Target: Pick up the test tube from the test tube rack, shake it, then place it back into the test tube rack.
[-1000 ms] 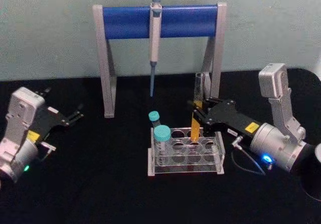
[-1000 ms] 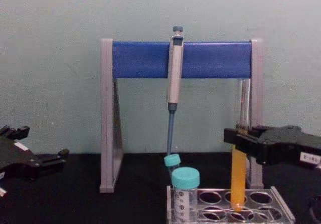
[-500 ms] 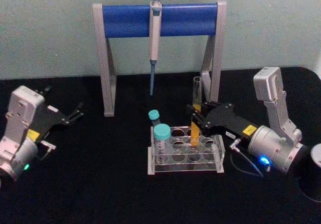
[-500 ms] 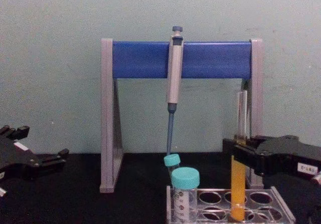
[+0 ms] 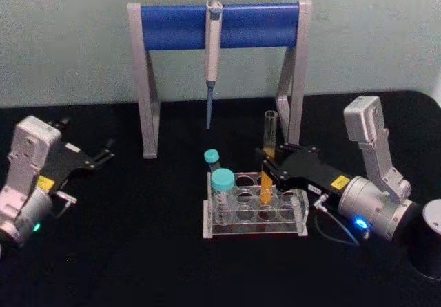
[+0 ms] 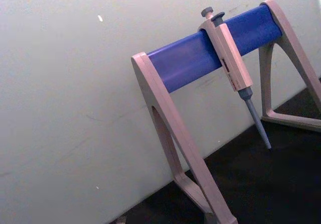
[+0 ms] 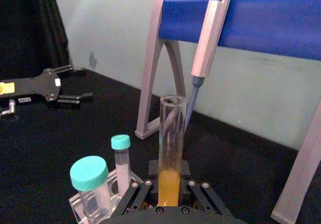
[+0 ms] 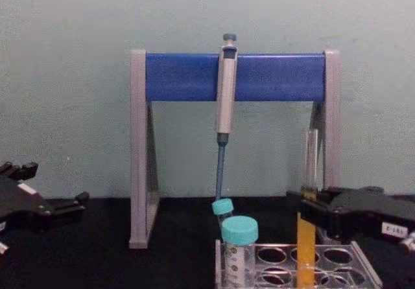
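Observation:
The test tube (image 5: 267, 157) stands upright with orange-yellow liquid in its lower half, and its bottom end sits inside a hole of the clear test tube rack (image 5: 300, 209). My right gripper (image 5: 269, 164) is shut on the tube's middle, just above the rack's top plate. From the side, the chest view has the tube (image 8: 310, 162) rising above the right gripper (image 8: 307, 212) and down into the rack (image 8: 364, 268). In the right wrist view the tube (image 7: 172, 133) stands between the fingers. My left gripper (image 5: 88, 135) rests open at the far left, holding nothing.
A grey-and-blue pipette stand (image 5: 219, 26) with a hanging pipette (image 5: 213, 52) stands behind the rack. Two teal-capped vials (image 5: 222, 180) occupy the rack's left end. A dark cylinder (image 5: 431, 241) sits at the right edge. Black table lies free between rack and left arm.
My right gripper has moved down with the test tube, and the tube's bottom has sunk into a rack hole. The left arm has not moved.

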You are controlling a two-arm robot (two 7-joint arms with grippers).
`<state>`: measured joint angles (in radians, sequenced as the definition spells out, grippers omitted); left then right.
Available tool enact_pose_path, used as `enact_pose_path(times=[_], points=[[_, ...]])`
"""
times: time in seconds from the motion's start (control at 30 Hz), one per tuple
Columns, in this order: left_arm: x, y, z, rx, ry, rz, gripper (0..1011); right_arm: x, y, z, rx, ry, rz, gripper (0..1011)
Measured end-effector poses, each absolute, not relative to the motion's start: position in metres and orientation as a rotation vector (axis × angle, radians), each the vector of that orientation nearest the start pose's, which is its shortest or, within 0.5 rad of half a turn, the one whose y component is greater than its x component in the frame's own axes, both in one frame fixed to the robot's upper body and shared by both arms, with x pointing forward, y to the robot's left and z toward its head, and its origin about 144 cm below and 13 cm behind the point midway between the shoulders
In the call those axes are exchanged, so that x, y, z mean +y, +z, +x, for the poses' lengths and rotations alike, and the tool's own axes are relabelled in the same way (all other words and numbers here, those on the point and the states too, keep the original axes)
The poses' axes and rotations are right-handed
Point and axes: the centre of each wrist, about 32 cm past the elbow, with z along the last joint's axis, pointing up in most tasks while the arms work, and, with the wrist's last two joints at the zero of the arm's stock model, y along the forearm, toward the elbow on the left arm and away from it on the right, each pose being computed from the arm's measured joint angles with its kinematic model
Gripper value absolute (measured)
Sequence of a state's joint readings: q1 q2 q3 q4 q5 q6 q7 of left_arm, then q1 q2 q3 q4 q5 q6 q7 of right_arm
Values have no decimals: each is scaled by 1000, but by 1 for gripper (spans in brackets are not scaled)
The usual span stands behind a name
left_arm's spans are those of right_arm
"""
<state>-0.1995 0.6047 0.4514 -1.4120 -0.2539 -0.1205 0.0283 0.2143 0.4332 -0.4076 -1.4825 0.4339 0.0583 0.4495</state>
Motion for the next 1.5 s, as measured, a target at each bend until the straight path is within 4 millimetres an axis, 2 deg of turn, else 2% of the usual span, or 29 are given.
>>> enact_pose_path(times=[1.4,1.5], points=[[310,1140,489,-285,1248,305,1001,-244,1154,495,60,-803,-143,230],[310,1140,489,-285,1248,304,1001,-244,1154,495,61,-803,-145,293]])
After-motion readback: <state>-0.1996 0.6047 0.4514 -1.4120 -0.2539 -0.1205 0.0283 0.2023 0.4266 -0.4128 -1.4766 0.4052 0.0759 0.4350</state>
